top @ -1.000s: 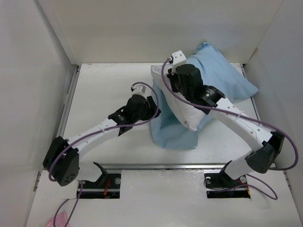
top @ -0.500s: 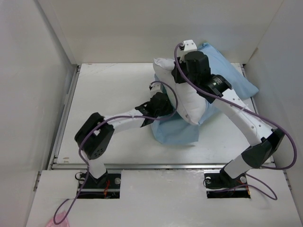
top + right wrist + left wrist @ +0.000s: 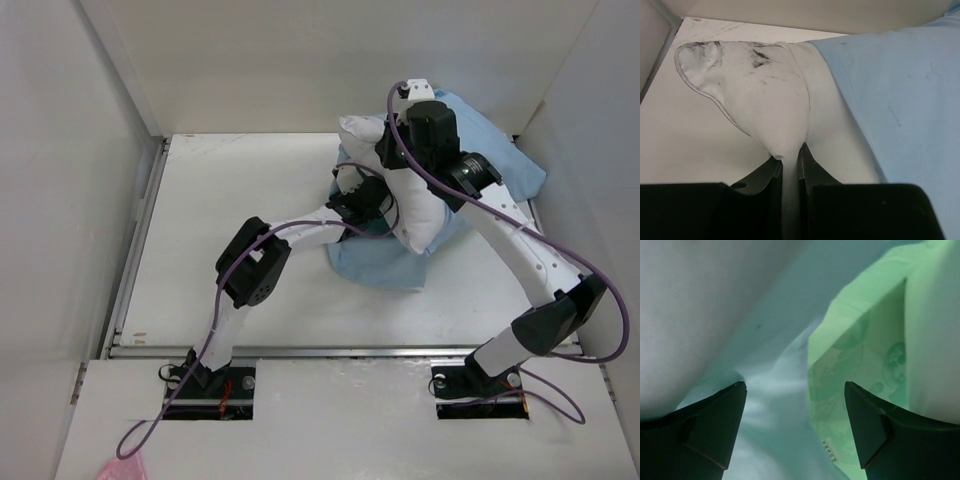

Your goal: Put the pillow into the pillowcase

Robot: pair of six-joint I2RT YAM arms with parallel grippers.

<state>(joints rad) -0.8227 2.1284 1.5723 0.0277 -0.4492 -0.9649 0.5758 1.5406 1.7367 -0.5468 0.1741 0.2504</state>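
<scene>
The white pillow [image 3: 405,195] hangs tilted over the light blue pillowcase [image 3: 385,265], its top corner pinched in my right gripper [image 3: 392,152]. In the right wrist view that gripper [image 3: 790,159] is shut on a fold of the pillow [image 3: 760,90], with the pillowcase [image 3: 905,95] to the right. My left gripper [image 3: 365,205] reaches in at the pillowcase's mouth, under the pillow. In the left wrist view it [image 3: 795,386] stands open among cloth: pale blue pillowcase fabric [image 3: 770,405] between the fingers, the mint-green satin face [image 3: 860,355] to the right. Nothing is clamped.
White walls [image 3: 100,150] enclose the table on the left, back and right. The pillowcase's far end [image 3: 500,170] lies bunched against the back right corner. A metal rail [image 3: 330,350] runs along the table's near edge.
The left arm has stretched forward and right, bringing its gripper under the pillow at the pillowcase's mouth, and its jaws have spread. The right gripper has carried the pillow up and toward the back.
</scene>
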